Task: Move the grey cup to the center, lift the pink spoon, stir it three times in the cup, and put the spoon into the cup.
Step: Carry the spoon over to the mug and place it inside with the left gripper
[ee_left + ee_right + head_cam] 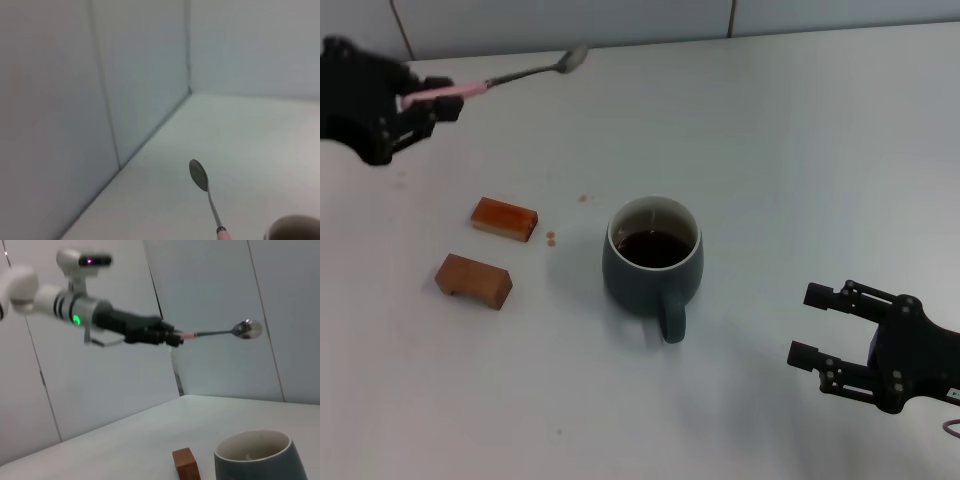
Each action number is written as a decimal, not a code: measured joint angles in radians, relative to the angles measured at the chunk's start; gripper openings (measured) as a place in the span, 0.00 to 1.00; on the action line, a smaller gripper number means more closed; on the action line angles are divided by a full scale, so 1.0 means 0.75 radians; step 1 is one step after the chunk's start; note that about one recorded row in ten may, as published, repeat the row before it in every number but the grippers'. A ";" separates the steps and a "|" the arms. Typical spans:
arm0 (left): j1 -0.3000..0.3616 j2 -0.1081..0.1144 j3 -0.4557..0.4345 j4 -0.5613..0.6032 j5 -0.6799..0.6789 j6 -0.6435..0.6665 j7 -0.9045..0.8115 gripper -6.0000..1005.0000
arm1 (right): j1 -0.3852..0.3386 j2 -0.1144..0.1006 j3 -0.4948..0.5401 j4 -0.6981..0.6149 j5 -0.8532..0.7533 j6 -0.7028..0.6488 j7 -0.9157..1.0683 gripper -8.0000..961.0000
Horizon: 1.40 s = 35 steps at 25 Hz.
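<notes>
Your left gripper (428, 100) fingers clench the pink spoon (510, 74) high near the bench's (800, 150) far edge; the grey cup (653, 260) sits mid-bench; the right gripper's (817, 325) fingers are released.

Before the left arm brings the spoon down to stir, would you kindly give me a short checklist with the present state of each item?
1. Spoon held in the left claw by its pink handle, bowl end free: ok.
2. Spoon lifted clear of the table: ok, the right wrist view shows it well up in the air.
3. Cup upright near the table's middle, mouth open, dark liquid inside: ok.
4. Spoon above the cup: not ok, it is off toward the far left corner.
5. Right claw open and away from the cup, at the near right: ok.
6. Two brown blocks left of the cup, not touching it: ok.
</notes>
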 joint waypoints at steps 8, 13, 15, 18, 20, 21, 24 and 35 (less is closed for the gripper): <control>-0.201 -0.008 0.262 0.396 0.411 0.153 -0.036 0.13 | 0.006 0.001 0.005 0.001 0.003 -0.001 0.000 0.77; -0.250 -0.013 0.476 0.464 0.563 0.179 -0.028 0.13 | 0.005 0.001 0.005 0.002 0.005 0.001 0.000 0.77; -0.250 -0.013 0.476 0.464 0.563 0.179 -0.028 0.13 | 0.004 0.001 0.006 0.002 0.005 0.003 0.000 0.77; -0.264 -0.014 0.612 0.478 0.589 0.195 -0.013 0.13 | 0.000 0.002 0.007 0.003 0.005 0.006 0.000 0.77; -0.264 -0.014 0.612 0.478 0.589 0.195 -0.013 0.13 | -0.003 0.002 0.007 0.003 0.005 0.008 0.000 0.77; -0.264 -0.014 0.642 0.486 0.595 0.199 -0.011 0.13 | -0.004 0.002 0.007 0.003 0.005 0.008 0.000 0.77; -0.269 -0.015 0.724 0.508 0.635 0.212 -0.018 0.13 | -0.005 0.003 0.007 0.004 0.005 0.008 0.000 0.77; -0.308 -0.021 0.957 0.503 0.834 0.172 -0.044 0.13 | 0.004 0.003 0.007 0.006 0.005 0.003 0.000 0.77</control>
